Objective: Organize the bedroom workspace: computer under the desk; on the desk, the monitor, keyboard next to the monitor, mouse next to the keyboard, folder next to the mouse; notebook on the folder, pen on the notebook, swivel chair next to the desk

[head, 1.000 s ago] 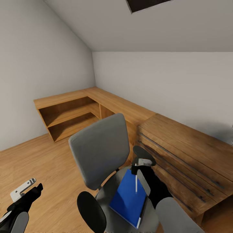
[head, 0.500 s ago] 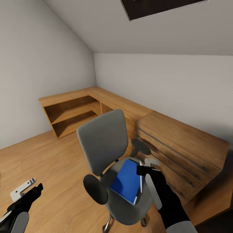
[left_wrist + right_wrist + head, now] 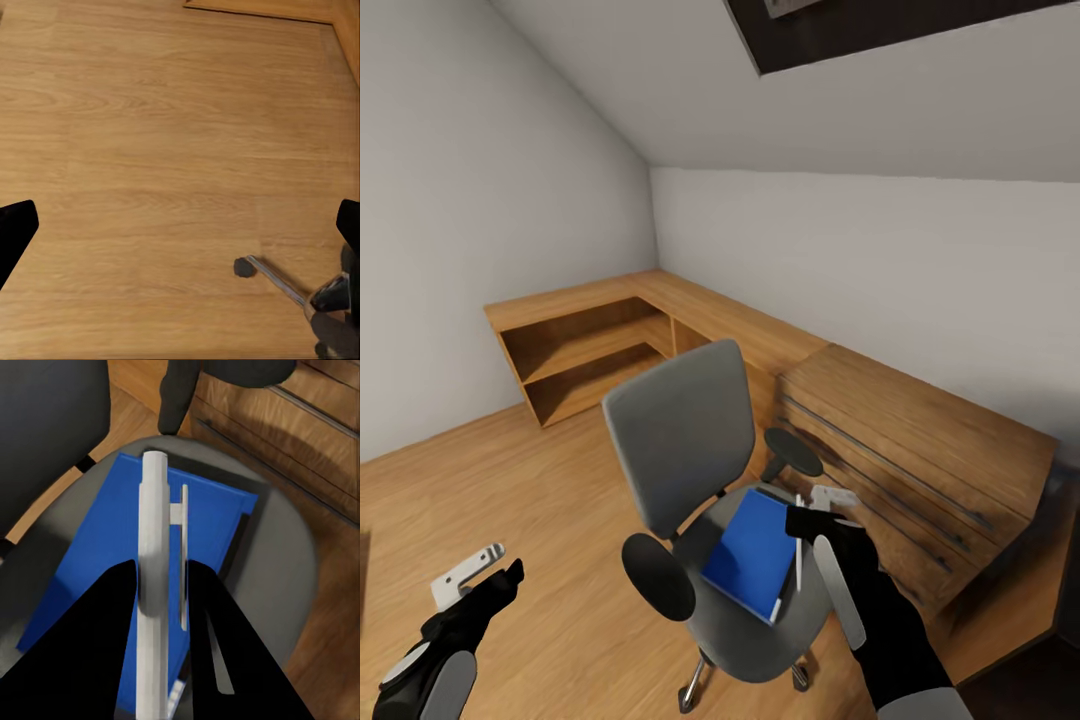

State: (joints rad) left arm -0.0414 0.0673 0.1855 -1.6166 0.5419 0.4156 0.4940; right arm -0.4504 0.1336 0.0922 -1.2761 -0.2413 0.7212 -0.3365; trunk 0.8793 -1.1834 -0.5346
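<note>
The chair (image 3: 705, 500) stood at lower centre of the head view, beside the oak dresser (image 3: 920, 460), with the folder (image 3: 752, 550) flat on its seat. The right gripper (image 3: 165, 585) was clamped on the pen (image 3: 154, 577) just above the folder. At lower left, the left gripper (image 3: 485, 580) hung over bare floor (image 3: 165, 150), fingers apart, apparently empty.
</note>
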